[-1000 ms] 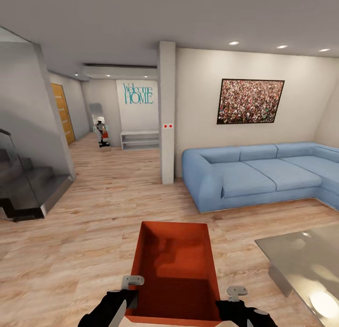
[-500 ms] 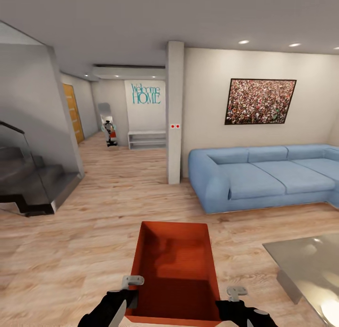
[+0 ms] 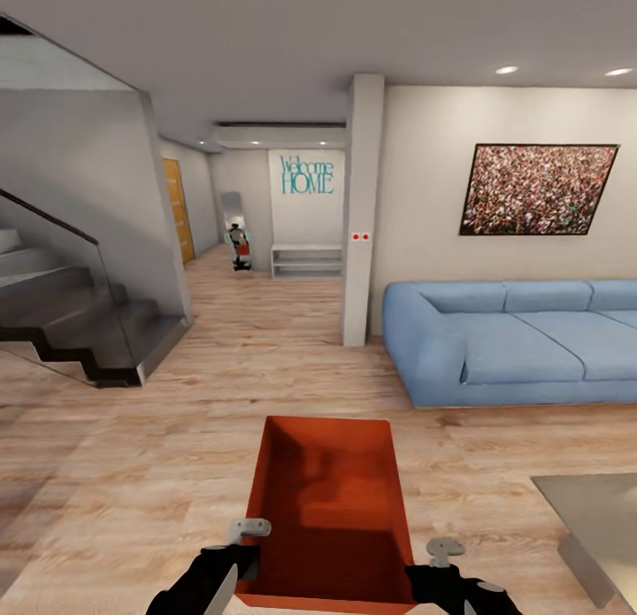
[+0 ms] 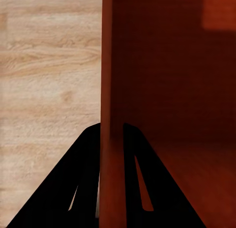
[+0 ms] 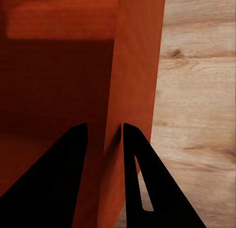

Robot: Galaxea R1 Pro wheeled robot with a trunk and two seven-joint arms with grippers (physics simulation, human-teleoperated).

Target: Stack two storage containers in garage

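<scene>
Black fingers (image 4: 86,188) of the left gripper (image 4: 112,179) straddle one thin orange-red wall of the storage container (image 3: 329,500), one finger outside and one inside, clamped on it. The right gripper (image 5: 104,174) pinches the opposite wall the same way. In the head view the left gripper (image 3: 239,566) and right gripper (image 3: 425,580) sit at the box's near corners, at 7 and 5 o'clock, their arms cut off by the frame edge. The open container is held above the light wood plank floor (image 3: 177,438). A blue sofa (image 3: 513,341) stands at 2 o'clock, partly cropped; dark stairs (image 3: 80,323) at 10 o'clock. A small figure down the hallway is too far to identify.
</scene>
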